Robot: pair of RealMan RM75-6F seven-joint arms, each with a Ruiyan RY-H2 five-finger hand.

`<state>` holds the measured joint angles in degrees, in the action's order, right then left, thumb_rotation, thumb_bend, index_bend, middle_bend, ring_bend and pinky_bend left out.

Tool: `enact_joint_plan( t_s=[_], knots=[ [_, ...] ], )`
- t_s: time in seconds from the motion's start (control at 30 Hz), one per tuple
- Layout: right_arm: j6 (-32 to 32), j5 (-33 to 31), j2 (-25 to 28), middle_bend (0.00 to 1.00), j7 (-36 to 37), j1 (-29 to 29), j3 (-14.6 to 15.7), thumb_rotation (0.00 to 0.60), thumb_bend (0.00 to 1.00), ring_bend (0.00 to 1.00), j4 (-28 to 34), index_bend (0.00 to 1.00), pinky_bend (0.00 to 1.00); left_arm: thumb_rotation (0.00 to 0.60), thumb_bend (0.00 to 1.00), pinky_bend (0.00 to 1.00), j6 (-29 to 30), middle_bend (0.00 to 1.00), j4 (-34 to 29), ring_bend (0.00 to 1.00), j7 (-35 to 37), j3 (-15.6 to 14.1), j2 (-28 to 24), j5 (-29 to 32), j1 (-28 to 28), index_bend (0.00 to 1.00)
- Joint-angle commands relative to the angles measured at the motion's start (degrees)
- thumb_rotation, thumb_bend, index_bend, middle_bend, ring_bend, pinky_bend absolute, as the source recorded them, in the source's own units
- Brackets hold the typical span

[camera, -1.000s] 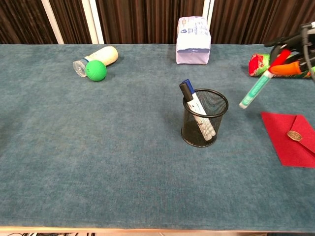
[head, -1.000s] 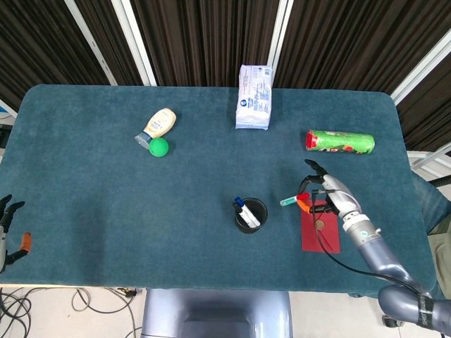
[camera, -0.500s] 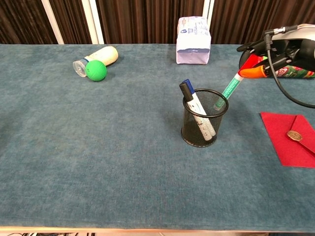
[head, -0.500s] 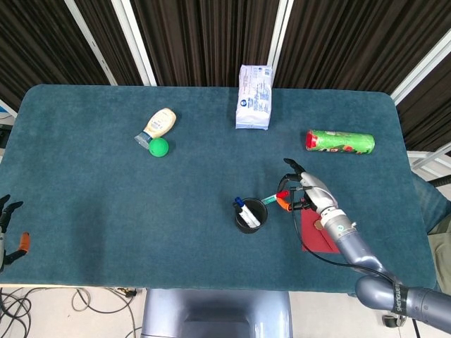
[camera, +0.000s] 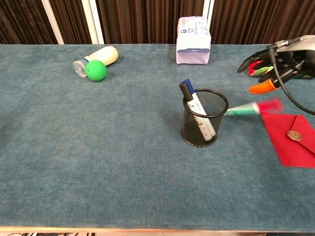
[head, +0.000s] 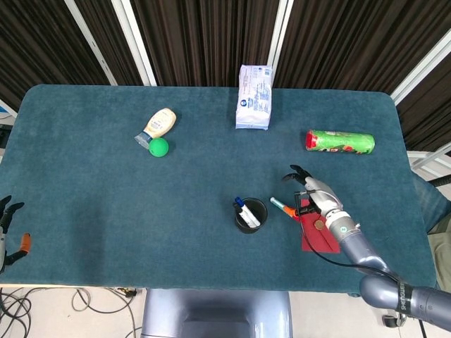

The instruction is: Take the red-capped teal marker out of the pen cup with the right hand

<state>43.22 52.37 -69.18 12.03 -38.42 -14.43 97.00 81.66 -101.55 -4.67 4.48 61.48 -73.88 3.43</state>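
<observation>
Since half a second ago the marker (camera: 250,108) has left my right hand (camera: 280,58); it was pinched there, angled toward the cup, and now it sits lower, to the right of the cup (camera: 204,124) and outside it. I read it as a slim teal barrel with a red cap at its right end. In the chest view it is smeared by motion blur, lying nearly level with its cap end over the far left corner of the red envelope (camera: 291,139). In the head view it shows as a short teal-and-red stroke (head: 284,208) between the cup (head: 251,215) and the envelope (head: 322,232). I cannot tell whether it is resting on the cloth or not.

My right hand (head: 314,191) is released, fingers spread, nothing in it, above and apart from the marker. Its orange fingertip (camera: 261,88) is plain; the wrist is cut off by the right edge of the chest view.

Inside the cup stand two white pens, one with a blue cap and one with a black cap (camera: 193,105); the mesh obscures their lower parts.

My left hand (head: 7,229) is only partly visible at the left edge of the head view, fingers apart, nothing in it. The chest view does not show it.
</observation>
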Motion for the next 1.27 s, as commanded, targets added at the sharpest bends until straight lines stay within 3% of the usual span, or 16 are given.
enact_joint_plan(
  t_s=[0.03,0.33,0.5,0.73,0.9,1.1,1.27],
  knots=[
    [2.15,0.35,1.61,0.0,-0.49,0.9,-0.42,0.6,0.3,0.0,0.94,0.11,0.16,0.6,0.46,0.04,-0.09,0.03,-0.03,0.08,-0.19,-0.02,-0.13,0.06,0.07,0.15],
    [9.87,1.27,8.43,0.0,-1.65,5.29,-1.44,0.6,0.29,0.0,4.66,0.09,0.16,0.6,0.46,0.04,-0.08,0.03,-0.11,0.08,-0.27,0.02,-0.11,0.11,0.13,0.15],
    [15.6,8.6,11.29,0.0,-2.74,10.31,1.76,0.6,0.29,0.0,6.81,0.09,0.16,0.6,0.46,0.04,0.1,0.03,-0.17,0.08,-0.56,-0.04,0.04,-0.01,0.11,0.15],
    [35.28,23.07,5.56,0.0,-10.53,21.75,10.21,0.6,0.29,0.0,4.58,0.07,0.16,0.6,0.46,0.04,0.48,0.03,-0.18,0.08,-0.67,-0.09,0.13,-0.29,0.0,0.15],
    [45.32,29.71,0.41,0.0,-13.82,27.7,13.66,0.6,0.29,0.0,-0.2,0.07,0.16,0.6,0.46,0.04,0.67,0.03,-0.09,0.08,-0.85,-0.17,0.23,-0.44,-0.07,0.15],
    [50.57,34.37,-2.51,0.0,-16.31,31.5,15.97,0.6,0.29,0.0,-4.66,0.07,0.16,0.6,0.46,0.04,1.05,0.03,-0.04,0.08,-0.81,-0.04,0.28,-0.63,-0.12,0.15],
    [52.88,36.82,-2.95,0.0,-17.74,32.62,15.7,0.6,0.29,0.0,-4.89,0.07,0.16,0.6,0.46,0.04,1.12,0.03,0.08,0.08,-0.96,-0.07,0.32,-0.79,-0.11,0.15]
  ],
)
